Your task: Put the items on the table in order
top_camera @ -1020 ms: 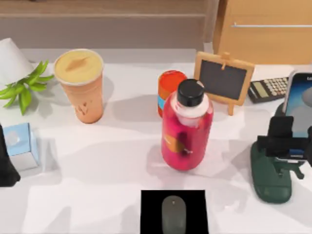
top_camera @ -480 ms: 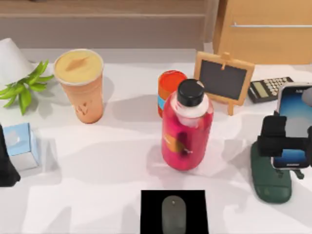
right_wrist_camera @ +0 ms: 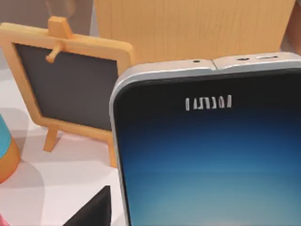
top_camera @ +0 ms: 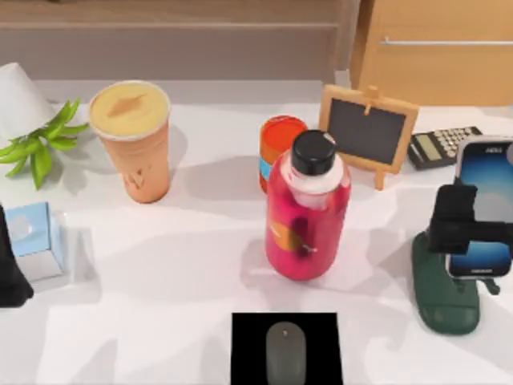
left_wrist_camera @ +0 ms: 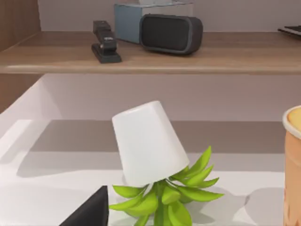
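Observation:
My right gripper [top_camera: 479, 228] is open around the smartphone [top_camera: 486, 196], which rests propped on the dark green stand [top_camera: 445, 295] at the table's [top_camera: 160, 273] right side. Up close in the right wrist view, the smartphone [right_wrist_camera: 211, 160] shows its pale blue screen. The grey mouse [top_camera: 285, 353] lies on a black pad [top_camera: 248, 337] at the front middle. The orange tan-lidded cup [top_camera: 132, 140] stands upright at the back left. The light blue tissue box [top_camera: 36, 239] sits at the left edge, beside my parked left gripper [top_camera: 10, 273].
A pink bottle [top_camera: 307, 216] stands in the middle with an orange can [top_camera: 279, 144] behind it. A small chalkboard easel [top_camera: 367, 132] and a calculator [top_camera: 441, 146] are at the back right. A potted plant [top_camera: 40, 144] lies tipped at the back left.
The right gripper has carried the smartphone leftward in from the right edge and turned its screen more toward the camera, on the green stand. The left arm has not moved.

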Controlling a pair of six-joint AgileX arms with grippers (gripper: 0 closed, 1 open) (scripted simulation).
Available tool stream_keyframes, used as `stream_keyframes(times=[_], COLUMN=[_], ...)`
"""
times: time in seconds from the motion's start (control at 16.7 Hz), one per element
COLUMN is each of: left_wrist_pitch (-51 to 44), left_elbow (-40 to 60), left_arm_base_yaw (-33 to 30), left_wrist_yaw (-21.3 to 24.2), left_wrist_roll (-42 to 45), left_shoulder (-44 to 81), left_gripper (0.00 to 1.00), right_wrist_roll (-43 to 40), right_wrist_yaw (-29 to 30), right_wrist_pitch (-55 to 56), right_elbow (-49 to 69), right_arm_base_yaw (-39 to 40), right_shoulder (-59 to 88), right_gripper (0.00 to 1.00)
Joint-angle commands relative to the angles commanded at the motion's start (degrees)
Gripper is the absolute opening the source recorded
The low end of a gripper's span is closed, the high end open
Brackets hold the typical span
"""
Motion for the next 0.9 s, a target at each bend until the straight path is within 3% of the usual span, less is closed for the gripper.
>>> stream_keyframes(times=[0.42,0.9], left_wrist_pitch=[0.0,0.0], left_elbow=[0.0,0.0], left_arm_base_yaw=[0.0,0.0], left_wrist_yaw=[0.0,0.0], left_wrist_roll=[0.0,0.0], left_shoulder=[0.0,0.0], left_gripper=[1.0,1.0], right_wrist_roll=[6.3,6.3], right_wrist_yaw=[4.3,5.6], right_wrist_pitch=[-7.9,-7.0], right_elbow=[0.2,-1.9], right_arm_base_yaw=[7.8,7.7], right_shoulder=[-4.5,-3.5], right_gripper=[1.0,1.0])
